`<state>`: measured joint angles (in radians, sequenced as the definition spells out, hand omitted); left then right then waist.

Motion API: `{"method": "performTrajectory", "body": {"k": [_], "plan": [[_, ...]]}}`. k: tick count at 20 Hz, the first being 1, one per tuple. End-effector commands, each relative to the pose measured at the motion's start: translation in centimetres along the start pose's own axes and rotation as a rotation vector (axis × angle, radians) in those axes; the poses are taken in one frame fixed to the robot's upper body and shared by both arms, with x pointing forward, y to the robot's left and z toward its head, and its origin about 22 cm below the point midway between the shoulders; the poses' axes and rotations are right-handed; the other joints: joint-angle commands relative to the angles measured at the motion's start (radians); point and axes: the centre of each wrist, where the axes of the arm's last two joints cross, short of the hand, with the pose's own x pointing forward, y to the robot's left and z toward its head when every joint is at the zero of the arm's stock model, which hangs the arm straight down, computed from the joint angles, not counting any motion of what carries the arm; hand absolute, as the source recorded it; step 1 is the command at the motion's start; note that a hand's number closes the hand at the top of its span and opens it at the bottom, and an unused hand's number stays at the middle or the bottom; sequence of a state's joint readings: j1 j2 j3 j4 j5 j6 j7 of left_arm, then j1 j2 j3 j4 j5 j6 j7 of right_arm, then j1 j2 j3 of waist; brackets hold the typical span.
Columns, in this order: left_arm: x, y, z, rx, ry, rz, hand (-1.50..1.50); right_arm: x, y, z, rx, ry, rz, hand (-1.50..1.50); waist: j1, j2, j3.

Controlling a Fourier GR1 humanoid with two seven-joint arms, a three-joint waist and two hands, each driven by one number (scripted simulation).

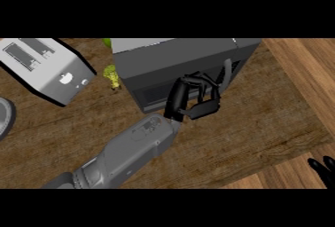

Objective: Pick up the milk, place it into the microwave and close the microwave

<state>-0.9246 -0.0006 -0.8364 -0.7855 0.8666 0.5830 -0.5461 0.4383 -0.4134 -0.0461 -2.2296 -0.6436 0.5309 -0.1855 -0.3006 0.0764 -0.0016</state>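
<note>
Microwave (177,66) at the counter's (248,133) far edge, door shut. Left hand (193,99) against the door front, fingers curled, nothing visibly held. Right hand (322,168) rests at the near right corner, only fingertips showing; can't tell how open. Milk not visible anywhere. Toaster (46,66) at far left corner; yellow-green item (112,76) between toaster and microwave.
</note>
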Motion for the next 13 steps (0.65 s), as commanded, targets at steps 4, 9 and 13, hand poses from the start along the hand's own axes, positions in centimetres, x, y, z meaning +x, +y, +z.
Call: {"method": "performTrajectory", "body": {"k": [4,9,13], "plan": [[-0.07,1.43,-1.78,0.086,0.012,-0.028,1.5,0.55,0.08,-0.44,0.035,-0.007,-0.004,-1.5,-0.019,0.02,0.0],[0.04,1.38,-1.94,0.089,-0.006,-0.022,1.5,0.72,0.29,-0.7,0.043,-0.011,-0.013,-1.5,-0.016,0.021,-0.001],[-0.53,1.55,-1.47,0.098,0.0,-0.019,1.5,0.9,0.28,-0.59,0.052,0.013,-0.015,-1.5,-0.025,0.024,-0.001]]}}
